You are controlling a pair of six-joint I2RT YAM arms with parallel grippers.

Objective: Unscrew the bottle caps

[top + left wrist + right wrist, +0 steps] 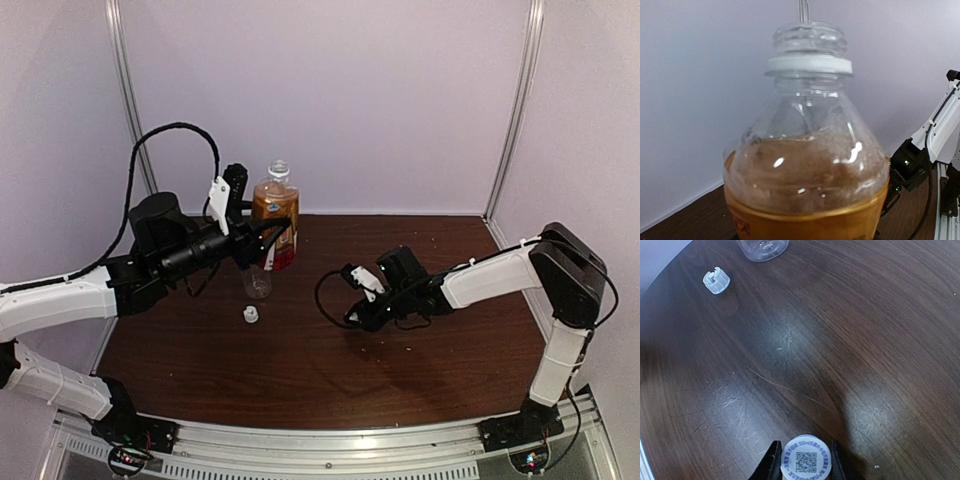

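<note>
- Left end effector (268,238), seen from above, clamps the amber bottle (275,210); the clear bottle (257,284) stands on the desk (400,380), one cap (249,314) beside it.
- Left wrist: the amber bottle's neck is bare.
- Right wrist: right end effector (805,462) pinches the second cap (806,460); both look unscrewed.

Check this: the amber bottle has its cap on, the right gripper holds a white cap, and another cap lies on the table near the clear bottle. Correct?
The amber bottle has no cap: the left wrist view shows its bare threaded neck. The rest stands: the right gripper holds a white cap, another cap lies near the clear bottle.
</note>
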